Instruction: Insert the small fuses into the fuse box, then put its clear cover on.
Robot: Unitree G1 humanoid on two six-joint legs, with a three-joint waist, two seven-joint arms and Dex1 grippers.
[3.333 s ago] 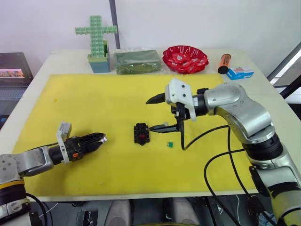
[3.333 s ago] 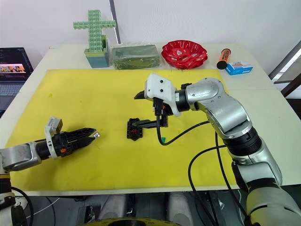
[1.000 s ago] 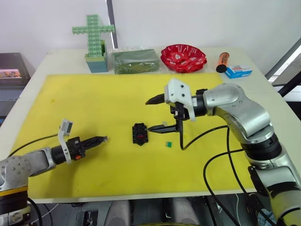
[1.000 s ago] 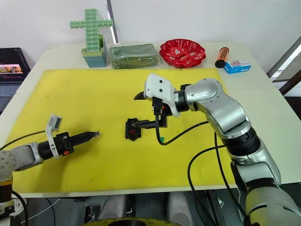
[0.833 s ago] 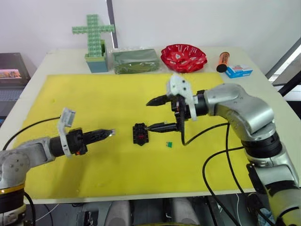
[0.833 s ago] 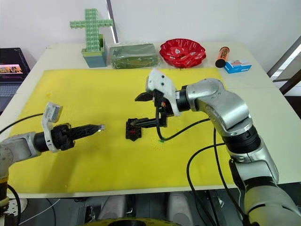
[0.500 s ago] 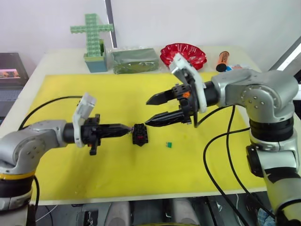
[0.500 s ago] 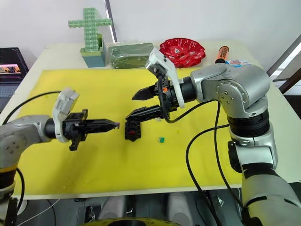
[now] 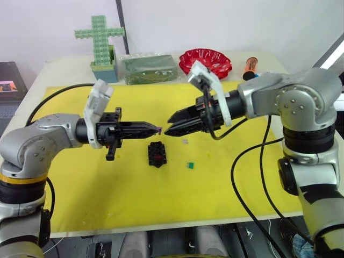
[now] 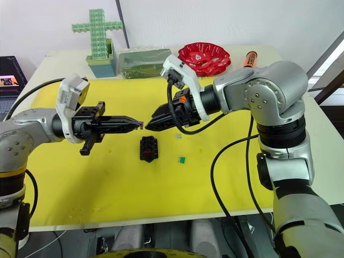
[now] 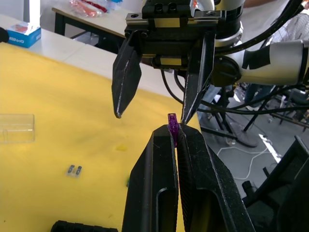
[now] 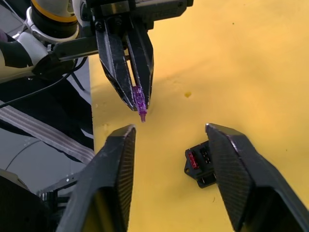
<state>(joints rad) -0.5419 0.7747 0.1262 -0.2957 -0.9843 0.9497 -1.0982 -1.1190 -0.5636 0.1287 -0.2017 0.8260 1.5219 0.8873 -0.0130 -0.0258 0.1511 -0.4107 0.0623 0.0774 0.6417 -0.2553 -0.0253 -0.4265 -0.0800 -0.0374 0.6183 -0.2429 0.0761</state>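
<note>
My left gripper (image 9: 157,128) is shut on a greyish-purple fuse (image 11: 172,121) that sticks out of its tip, raised above the yellow mat. My right gripper (image 12: 169,128) faces it tip to tip, open, its two fingers standing either side of the fuse. Below them on the mat lies the black fuse box (image 9: 157,155), with a red fuse (image 12: 193,158) in one slot. To its right a green fuse (image 9: 190,165) lies loose on the mat, with another greyish fuse (image 9: 184,141) behind it. The clear cover (image 11: 14,128) also rests on the mat.
Along the table's back edge stand a green block cross (image 9: 99,40), a clear bag of green material (image 9: 149,69), a red bowl (image 9: 209,59) and an orange marker (image 9: 249,65). A blue-and-white carton (image 11: 21,35) lies beyond the mat (image 9: 107,183). A laptop (image 9: 11,86) sits at far left.
My left gripper has carried the purple fuse up and to the right. My right gripper has risen slightly, turned to meet it, and its fingers have narrowed.
</note>
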